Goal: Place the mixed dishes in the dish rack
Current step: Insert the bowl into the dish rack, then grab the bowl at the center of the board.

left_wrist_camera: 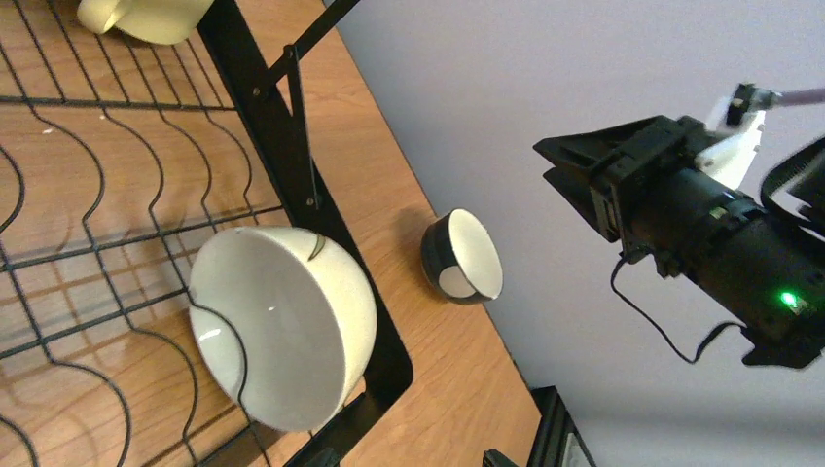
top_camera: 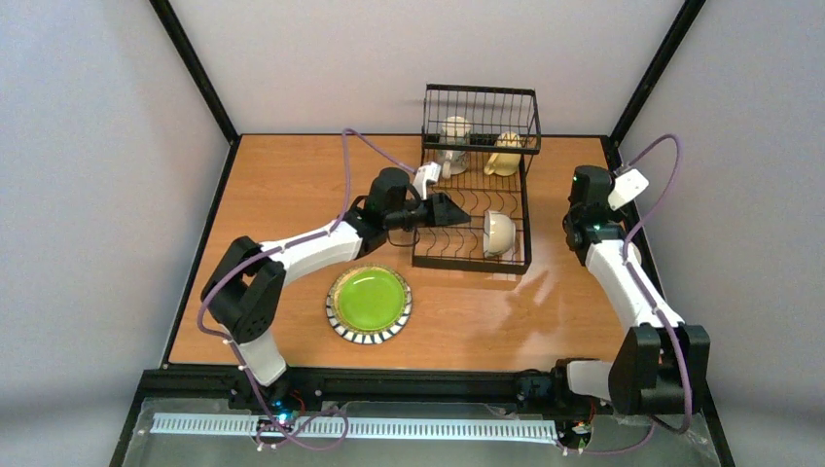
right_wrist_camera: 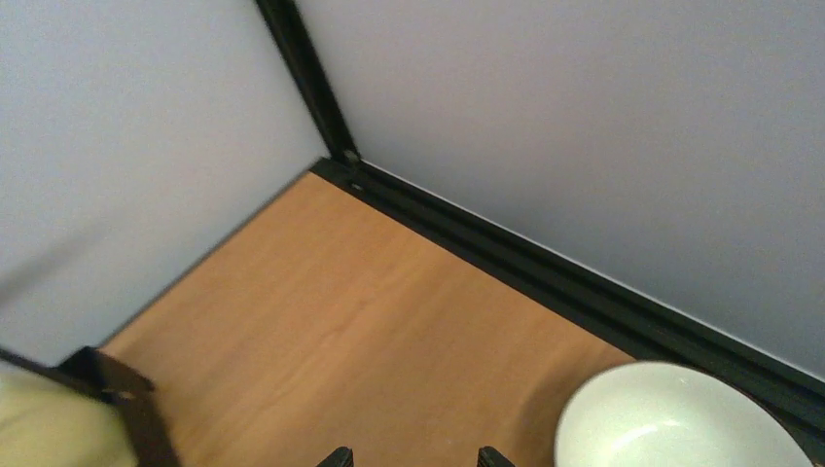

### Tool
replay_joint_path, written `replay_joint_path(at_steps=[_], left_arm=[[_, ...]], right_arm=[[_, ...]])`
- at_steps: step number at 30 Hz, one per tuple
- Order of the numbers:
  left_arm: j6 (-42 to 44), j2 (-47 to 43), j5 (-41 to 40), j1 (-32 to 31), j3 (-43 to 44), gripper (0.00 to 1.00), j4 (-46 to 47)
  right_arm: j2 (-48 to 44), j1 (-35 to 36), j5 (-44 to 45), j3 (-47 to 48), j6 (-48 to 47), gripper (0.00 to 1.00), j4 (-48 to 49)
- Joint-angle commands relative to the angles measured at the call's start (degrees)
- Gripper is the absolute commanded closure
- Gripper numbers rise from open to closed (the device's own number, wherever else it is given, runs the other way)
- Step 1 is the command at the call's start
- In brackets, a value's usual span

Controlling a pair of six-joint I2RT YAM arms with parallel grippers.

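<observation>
The black wire dish rack stands at the back middle of the table. A cream-white bowl stands on edge in its slotted base, also in the left wrist view. A white mug and a cream mug are under the raised basket. The lime-green plate lies on the table in front of the rack. A dark-banded cup lies on the table right of the rack, and shows in the right wrist view. My left gripper is open and empty over the rack base. My right gripper is open and empty above the table near the cup.
The right arm reaches along the table's right side. A black frame post and rail mark the back right corner. Grey walls close the back and sides.
</observation>
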Motion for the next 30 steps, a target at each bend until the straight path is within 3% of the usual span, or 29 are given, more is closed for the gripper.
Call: replay_joint_path(at_steps=[1,10,30], left_arm=[[4.02,-2.76,-3.17,-1.04,-2.46,0.18,-4.81],[2.47,-2.68,-0.42,-1.26,-4.22,0.18,-1.93],[1.06,-2.91,0.69,-1.47,-6.28,0.18,-0.1]], right_arm=[[4.04,-2.0,0.81,-0.17,3.96,0.27,-5.98],[10.1,-4.49,5.7,0.76,3.36,0.27,-7.83],[15.94,-8.47,4.64,1.31,6.43,0.27,-13.38]])
